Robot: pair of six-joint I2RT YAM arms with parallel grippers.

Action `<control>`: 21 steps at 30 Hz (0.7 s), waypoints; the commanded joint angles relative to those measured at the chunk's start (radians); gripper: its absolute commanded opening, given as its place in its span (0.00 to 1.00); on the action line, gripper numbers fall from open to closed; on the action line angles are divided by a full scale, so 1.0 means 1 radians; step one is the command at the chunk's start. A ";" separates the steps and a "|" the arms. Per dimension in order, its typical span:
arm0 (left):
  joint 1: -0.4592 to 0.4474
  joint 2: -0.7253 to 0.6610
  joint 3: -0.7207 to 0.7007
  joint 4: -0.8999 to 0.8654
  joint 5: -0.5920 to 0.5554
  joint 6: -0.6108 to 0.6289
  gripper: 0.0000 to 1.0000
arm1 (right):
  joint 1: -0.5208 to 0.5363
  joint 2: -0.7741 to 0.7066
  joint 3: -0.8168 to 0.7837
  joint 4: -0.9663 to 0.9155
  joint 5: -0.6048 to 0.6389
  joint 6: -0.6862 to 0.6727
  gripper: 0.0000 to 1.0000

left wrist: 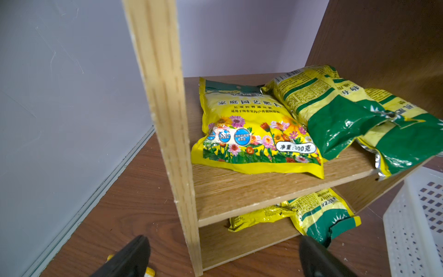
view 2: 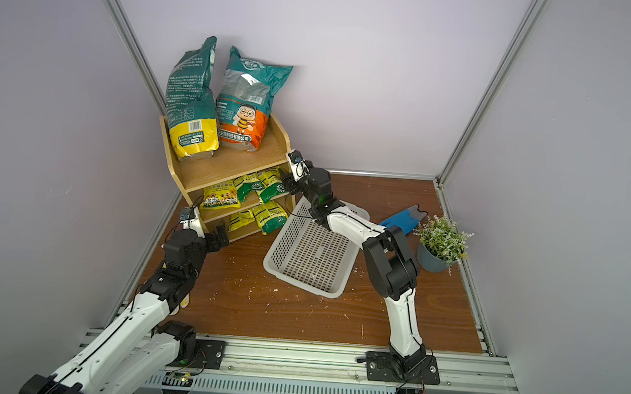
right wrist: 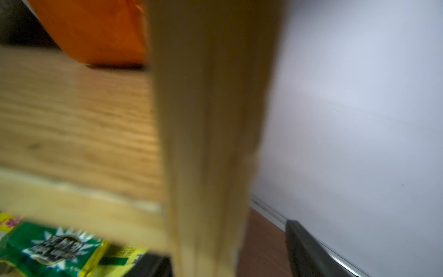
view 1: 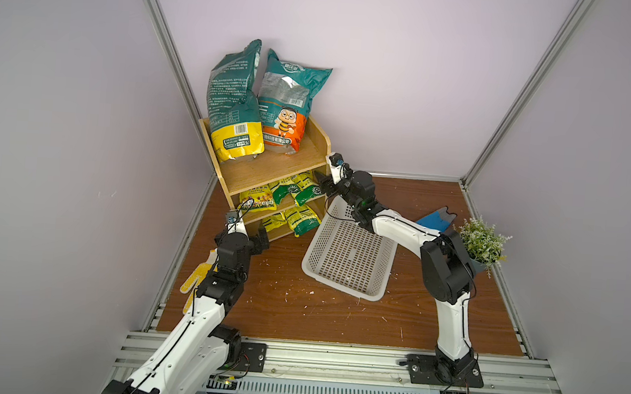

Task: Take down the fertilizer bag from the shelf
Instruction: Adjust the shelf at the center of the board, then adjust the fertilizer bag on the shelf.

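The light-wood shelf [view 1: 266, 171] [view 2: 228, 169] stands in the back left corner. Two tall fertilizer bags lean on the wall on its top: a teal-and-yellow one [view 1: 232, 116] and a teal-and-orange bee one [view 1: 286, 108]. The middle tier holds a yellow flower bag [left wrist: 254, 134] beside green-and-yellow bags [left wrist: 347, 115]. More green-and-yellow bags lie on the bottom tier [left wrist: 318, 215]. My left gripper [view 1: 261, 240] [left wrist: 223, 261] is open, low at the shelf's left front post. My right gripper [view 1: 320, 181] [right wrist: 227, 261] is open, its jaws on either side of the right side panel, blurred.
A white perforated basket [view 1: 338, 285] lies tilted on the wooden floor right of the shelf, under my right arm. A potted plant [view 1: 483, 242] and a blue glove [view 1: 436, 217] sit at the right. A yellow glove [view 1: 198, 281] lies under my left arm.
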 commanded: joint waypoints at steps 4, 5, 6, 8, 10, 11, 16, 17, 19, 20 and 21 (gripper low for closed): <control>0.009 -0.026 0.004 -0.023 0.028 -0.028 1.00 | 0.011 -0.178 0.036 -0.347 -0.093 0.083 0.86; 0.010 -0.029 0.005 -0.030 0.044 -0.036 1.00 | 0.012 -0.209 0.030 -0.398 -0.095 0.101 0.85; 0.009 -0.032 0.005 -0.034 0.065 -0.049 1.00 | 0.013 -0.239 0.027 -0.440 -0.099 0.113 0.85; 0.008 -0.034 0.006 -0.036 0.119 -0.077 1.00 | 0.020 -0.287 0.034 -0.512 -0.101 0.131 0.83; 0.008 -0.027 0.005 -0.032 0.185 -0.103 1.00 | 0.033 -0.314 0.078 -0.582 -0.106 0.134 0.82; 0.008 -0.020 0.009 -0.032 0.216 -0.114 1.00 | 0.044 -0.316 0.122 -0.621 -0.103 0.135 0.82; 0.008 0.046 0.097 -0.046 0.311 -0.050 1.00 | 0.101 -0.146 0.588 -0.845 -0.134 0.150 0.82; 0.008 0.065 0.120 -0.051 0.315 -0.019 1.00 | 0.110 -0.069 0.747 -0.906 -0.148 0.160 0.82; 0.008 0.093 0.146 -0.053 0.314 0.038 1.00 | 0.126 0.101 1.077 -1.006 -0.172 0.186 0.83; 0.008 0.106 0.143 -0.045 0.308 0.060 1.00 | 0.133 0.173 1.198 -1.020 -0.176 0.209 0.84; 0.008 0.114 0.130 -0.034 0.303 0.071 1.00 | 0.138 0.180 1.188 -0.968 -0.184 0.243 0.84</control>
